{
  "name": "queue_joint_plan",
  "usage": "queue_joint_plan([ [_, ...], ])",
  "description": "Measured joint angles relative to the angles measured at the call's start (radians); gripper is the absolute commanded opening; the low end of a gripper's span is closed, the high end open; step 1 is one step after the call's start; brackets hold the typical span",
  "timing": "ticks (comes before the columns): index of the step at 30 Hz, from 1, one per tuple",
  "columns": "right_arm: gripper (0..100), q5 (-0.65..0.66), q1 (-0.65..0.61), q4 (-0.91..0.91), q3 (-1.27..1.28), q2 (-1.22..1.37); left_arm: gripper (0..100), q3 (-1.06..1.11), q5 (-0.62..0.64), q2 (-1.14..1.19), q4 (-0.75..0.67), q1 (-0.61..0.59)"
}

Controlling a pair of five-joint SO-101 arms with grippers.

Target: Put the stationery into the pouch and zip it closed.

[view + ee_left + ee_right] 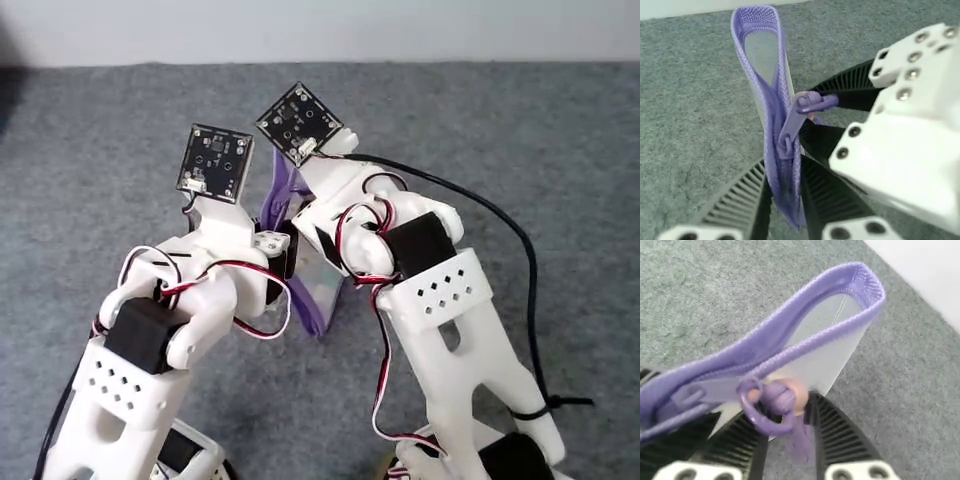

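your left gripper (784,197) clamps the pouch (771,95), your right gripper (787,432) pinches the zipper pull (771,401) midway, and the far end is not yet zipped.

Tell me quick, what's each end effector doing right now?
Left end effector: closed on the zippered edge of the purple-trimmed translucent pouch.
Right end effector: closed on the purple zipper pull.
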Motion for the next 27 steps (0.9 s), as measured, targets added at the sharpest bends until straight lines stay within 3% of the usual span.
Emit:
queue_joint_plan([
  [7,0.8,0.072,0.025,-0.043,0.000,-0.066,1,0.000,-0.002,0.000,0.002,0.002],
  [27,0.7,0.083,0.393,-0.373,-0.003,0.104,1,0.000,-0.029,-0.074,0.117,0.005],
])
